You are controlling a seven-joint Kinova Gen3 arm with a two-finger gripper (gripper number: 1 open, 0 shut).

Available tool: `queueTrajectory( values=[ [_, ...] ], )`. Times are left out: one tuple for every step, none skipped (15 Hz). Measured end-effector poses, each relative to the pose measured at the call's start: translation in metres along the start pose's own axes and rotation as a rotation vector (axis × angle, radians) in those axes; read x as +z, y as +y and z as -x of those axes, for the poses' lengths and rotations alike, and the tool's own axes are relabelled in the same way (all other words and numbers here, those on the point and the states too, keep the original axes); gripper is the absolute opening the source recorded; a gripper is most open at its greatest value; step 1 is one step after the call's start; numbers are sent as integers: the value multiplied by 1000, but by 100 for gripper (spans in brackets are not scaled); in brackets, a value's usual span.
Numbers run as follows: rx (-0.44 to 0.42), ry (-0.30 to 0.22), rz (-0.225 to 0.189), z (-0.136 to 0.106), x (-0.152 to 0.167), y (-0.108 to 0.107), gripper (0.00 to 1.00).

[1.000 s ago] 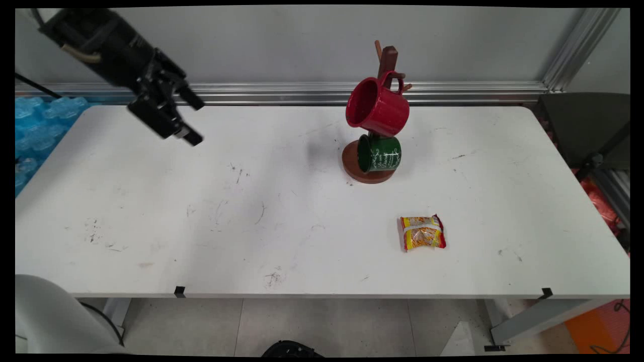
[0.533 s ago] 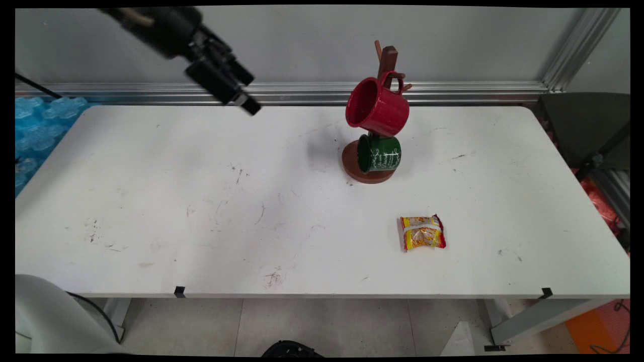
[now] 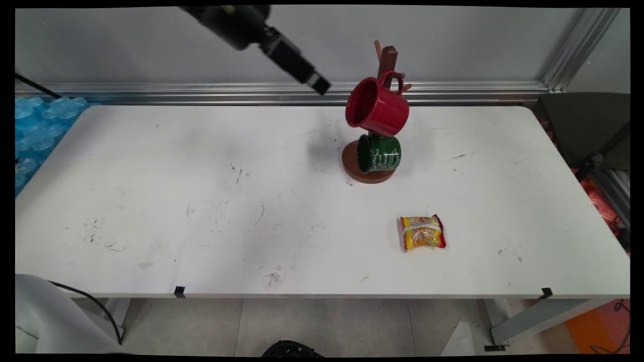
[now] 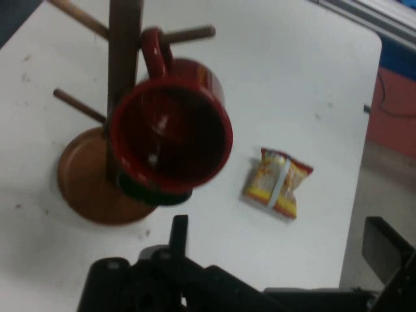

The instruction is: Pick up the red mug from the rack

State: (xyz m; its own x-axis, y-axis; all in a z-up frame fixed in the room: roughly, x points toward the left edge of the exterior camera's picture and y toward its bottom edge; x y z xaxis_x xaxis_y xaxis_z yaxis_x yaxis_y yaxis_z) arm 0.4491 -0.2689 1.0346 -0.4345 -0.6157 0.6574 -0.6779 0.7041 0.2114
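Observation:
A red mug (image 3: pixel 376 106) hangs by its handle from a peg of a dark wooden mug tree (image 3: pixel 387 58). Below it a green mug (image 3: pixel 380 153) hangs over the tree's round base (image 3: pixel 352 168). My gripper (image 3: pixel 318 86) is in the air just left of the red mug, pointing at it, and touches nothing. In the hand view the red mug (image 4: pixel 170 133) shows its mouth straight ahead, in front of the post (image 4: pixel 123 52). The gripper (image 4: pixel 281 240) is open and empty. A yellow and red snack packet (image 3: pixel 422 233) (image 4: pixel 277 182) lies on the table nearer the front.
The white table (image 3: pixel 201 201) has an aluminium rail (image 3: pixel 226 93) along its back edge. Blue bubble wrap (image 3: pixel 40 120) lies off the left end. A dark chair (image 3: pixel 583 125) stands off the right end.
The gripper has swung from above the table's left back corner to the right along the back edge, and now hangs close to the red mug. Mugs and packet have not moved.

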Motion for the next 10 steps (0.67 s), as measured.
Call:
queueTrajectory(
  values=[
    [-14, 8, 2, -5, 10, 0, 100],
    [-29, 17, 4, -10, 19, -1, 100],
    [-40, 23, 5, -13, 28, -1, 100],
    [-54, 30, 6, -17, 37, -2, 100],
    [-69, 34, 8, -20, 46, -2, 100],
    [-83, 37, 10, -22, 56, -3, 100],
    [-95, 39, 12, -24, 64, -3, 100],
    [-109, 38, 15, -25, 73, -3, 100],
    [-120, 37, 19, -26, 81, -3, 100],
    [-129, 35, 22, -26, 88, -2, 100]
  ],
)
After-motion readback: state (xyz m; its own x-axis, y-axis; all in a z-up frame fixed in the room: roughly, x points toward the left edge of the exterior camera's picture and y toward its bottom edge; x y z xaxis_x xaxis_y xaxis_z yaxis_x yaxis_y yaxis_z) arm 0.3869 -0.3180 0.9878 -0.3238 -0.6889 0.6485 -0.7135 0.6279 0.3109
